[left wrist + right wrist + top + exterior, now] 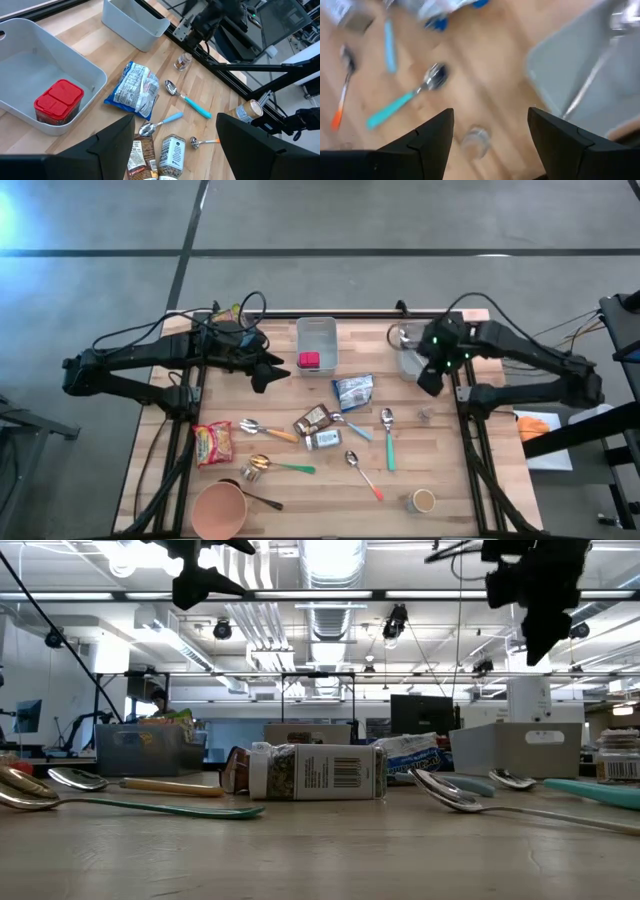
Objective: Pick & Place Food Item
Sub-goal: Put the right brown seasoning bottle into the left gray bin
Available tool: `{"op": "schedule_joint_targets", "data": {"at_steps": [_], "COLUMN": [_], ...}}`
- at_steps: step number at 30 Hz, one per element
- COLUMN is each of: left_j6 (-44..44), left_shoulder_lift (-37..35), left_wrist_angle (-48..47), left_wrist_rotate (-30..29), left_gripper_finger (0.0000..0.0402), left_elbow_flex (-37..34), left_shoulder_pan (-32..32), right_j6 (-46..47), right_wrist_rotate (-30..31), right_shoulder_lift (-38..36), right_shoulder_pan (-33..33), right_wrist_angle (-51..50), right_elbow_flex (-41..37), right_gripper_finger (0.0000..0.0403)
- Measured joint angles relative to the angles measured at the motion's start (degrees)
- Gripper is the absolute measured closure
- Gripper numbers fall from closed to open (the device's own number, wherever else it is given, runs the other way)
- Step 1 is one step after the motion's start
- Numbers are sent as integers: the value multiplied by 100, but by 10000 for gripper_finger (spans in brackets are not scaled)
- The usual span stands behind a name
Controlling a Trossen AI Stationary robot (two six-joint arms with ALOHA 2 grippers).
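My left gripper (265, 372) hovers open above the table, left of a white bin (316, 340) that holds a red-lidded container (58, 100). Nothing is between its fingers (175, 120). My right gripper (428, 380) hangs open and empty high over the table's right side, beside a second bin (590, 85). Below it a small glass jar (475, 140) stands on the wood. Lying flat mid-table are a blue-and-white snack packet (353, 390), a brown bar (312, 419) and a labelled jar (323, 439) on its side. A red noodle packet (213, 442) lies at the left.
Several spoons lie scattered on the wood, among them a teal-handled one (389, 435) and an orange-handled one (364, 473). An orange cup (218, 510) and a small beige-lidded jar stand near the front edge. Cables and a bag (228, 315) sit at the far left.
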Motion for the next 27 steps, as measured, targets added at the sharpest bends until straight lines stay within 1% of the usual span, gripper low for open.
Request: {"op": "schedule_joint_targets", "data": {"at_steps": [5,6,8,13,17,24,27], "left_j6": [15,15,15,15,15,20,31], "left_shoulder_lift": [0,0,0,0,0,0,0], "left_wrist_angle": [0,0,0,-2,-4,-4,-4], "left_wrist_rotate": [0,0,0,0,0,0,0], "left_gripper_finger": [117,117,117,117,117,117,117], "left_elbow_flex": [1,1,1,1,1,1,0], "left_shoulder_pan": [-2,-2,-1,0,-2,-2,0], "right_j6": [369,562,1090,2846,4596,7190,7891], "right_wrist_rotate": [36,141,547,1456,1866,2006,2037], "right_shoulder_lift": [-37,-37,-44,-308,-570,-538,-416], "right_shoulder_pan": [1168,1403,1852,2932,3678,4764,5053], "right_wrist_angle": [-100,-102,-92,-43,-64,-60,-58], "right_elbow_flex": [-23,-30,-49,-219,-541,-1151,-1269], "right_gripper_finger": [150,150,150,150,150,150,150]}}
